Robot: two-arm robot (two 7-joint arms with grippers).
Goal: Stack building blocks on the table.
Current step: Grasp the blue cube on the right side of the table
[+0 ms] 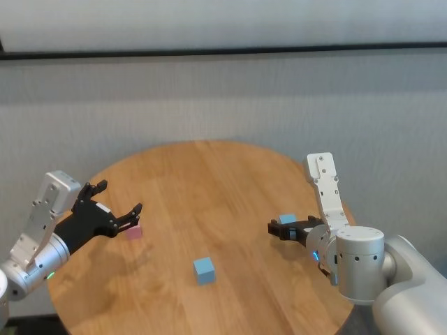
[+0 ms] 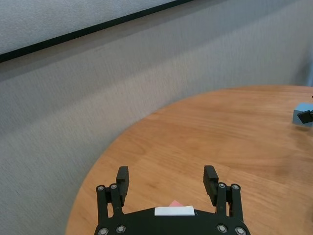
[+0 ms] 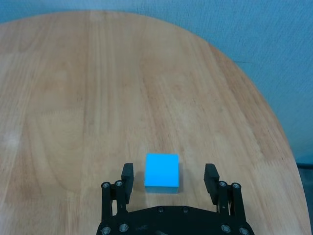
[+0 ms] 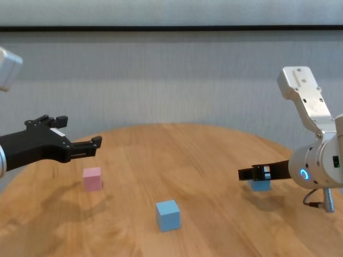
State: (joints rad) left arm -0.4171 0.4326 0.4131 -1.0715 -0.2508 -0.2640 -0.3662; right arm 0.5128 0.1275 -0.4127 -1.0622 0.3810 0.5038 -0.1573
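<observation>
The round wooden worktop (image 1: pixel 209 181) is seen from above, with three cubes spread over it and none stacked. A light blue cube (image 1: pixel 204 270) is found near the middle, toward the near edge, standing alone and well apart from both arms. A pale pink cube (image 4: pixel 92 179) is set on the robot's left side of the worktop, resting flat on the wood.

Above that pink cube the left pincer (image 1: pixel 115 208) is held in the air, its fingers spread wide apart with nothing between them. In the left wrist view only a small corner of the pink cube is glimpsed below the pincer's body, and the two fingers (image 2: pixel 122 177) are shown parted over bare wood.

On the robot's right, the right pincer (image 3: pixel 169 177) is brought low to the worktop around the second blue cube (image 3: pixel 162 172). The cube is seen sitting between the two fingers, with a gap visible on either side, so the pincer is apart and not clamped on it. In the chest view the same cube (image 4: pixel 261 185) is partly hidden behind the dark fingers and rests on the worktop, near its right edge. A grey wall (image 1: pixel 223 98) is seen behind the worktop.
</observation>
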